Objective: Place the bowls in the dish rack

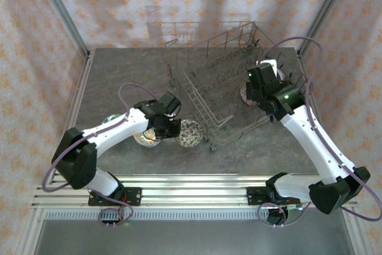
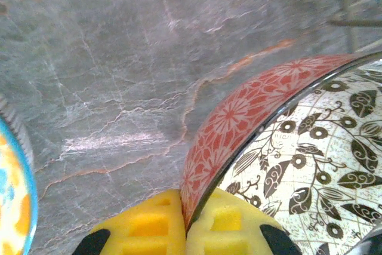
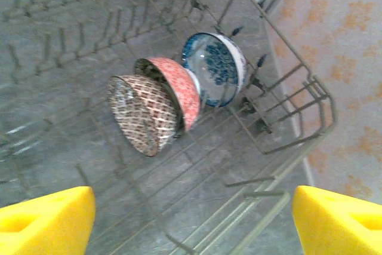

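Found the left gripper (image 2: pixel 185 222) clamped on the leaf-patterned bowl (image 2: pixel 298 165): yellow pads (image 2: pixel 143 225) pinch its wall at the rim, one on the red outer face, one on the white inside.

Located that bowl (image 1: pixel 191 134) low over the grey table (image 1: pixel 119 82), just beside the near corner of the dish rack (image 1: pixel 209 82) and not in it. Cannot tell whether its foot is off the surface. Noted an orange-teal bowl (image 1: pixel 146 138) close on the other side of the wrist, clear of the grip.

Found the right gripper (image 3: pixel 191 219) with fingers wide apart, holding nothing, poised over the rack interior above three racked bowls (image 3: pixel 176 91) standing on edge between the tines.

Judged the held bowl rigid, glazed, probably slick, and prone to chipping. Expect it to pivot about a one-sided rim pinch, so seat the pads deep on the wall. Lower gently onto the wire and avoid knocking the neighbours.

Took pad contact and the red exterior from the left wrist view. Took the distance to the rack from the top view. Took the free slots beside the standing bowls from the right wrist view.
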Robot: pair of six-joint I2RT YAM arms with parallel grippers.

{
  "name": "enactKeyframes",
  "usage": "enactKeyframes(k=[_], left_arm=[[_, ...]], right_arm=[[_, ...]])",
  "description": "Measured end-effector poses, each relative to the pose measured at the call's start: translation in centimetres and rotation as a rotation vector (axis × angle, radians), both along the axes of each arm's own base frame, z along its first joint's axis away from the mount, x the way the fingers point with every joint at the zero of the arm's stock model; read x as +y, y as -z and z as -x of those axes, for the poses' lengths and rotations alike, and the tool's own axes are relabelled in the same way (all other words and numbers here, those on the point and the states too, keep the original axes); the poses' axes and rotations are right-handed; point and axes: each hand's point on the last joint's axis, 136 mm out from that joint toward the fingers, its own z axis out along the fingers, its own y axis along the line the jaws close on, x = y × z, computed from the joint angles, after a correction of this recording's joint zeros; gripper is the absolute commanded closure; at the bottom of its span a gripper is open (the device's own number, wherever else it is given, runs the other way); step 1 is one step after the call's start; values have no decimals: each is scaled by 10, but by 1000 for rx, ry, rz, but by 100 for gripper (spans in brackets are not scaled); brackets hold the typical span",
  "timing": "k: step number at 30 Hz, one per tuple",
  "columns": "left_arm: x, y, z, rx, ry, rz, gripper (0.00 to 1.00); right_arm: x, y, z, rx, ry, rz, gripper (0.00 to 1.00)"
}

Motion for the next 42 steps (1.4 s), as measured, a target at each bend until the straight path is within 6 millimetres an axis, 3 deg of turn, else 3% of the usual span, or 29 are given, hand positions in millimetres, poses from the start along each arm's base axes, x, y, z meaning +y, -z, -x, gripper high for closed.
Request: enactKeyframes(k=[6,12,19,22,25,31,42], left_arm=[[16,-41,-2,-123,-22,-12,100],[33,-106,-17,-284,-37,-64,100],[35,-186,-37,-463,-32,-58,100],[30,-208,-45,-509,-16,-46,100],[24,-220,-53,-528,0,-40,100],[11,-225,-59,-523,30,-18,100],[-10,-227,-54,-512,83,30,100]], right_arm=[[25,-24,4,0,-85,-159,20],[55,-33,3,39,-162,-304,26],[106,-51,19,83,-349,-491,32],[131,-56,27,104,-441,-542,35],[152,-56,34,132,-517,-573,39],[173,-63,41,134,-604,-617,44],[186,-54,34,132,-623,-646,54]])
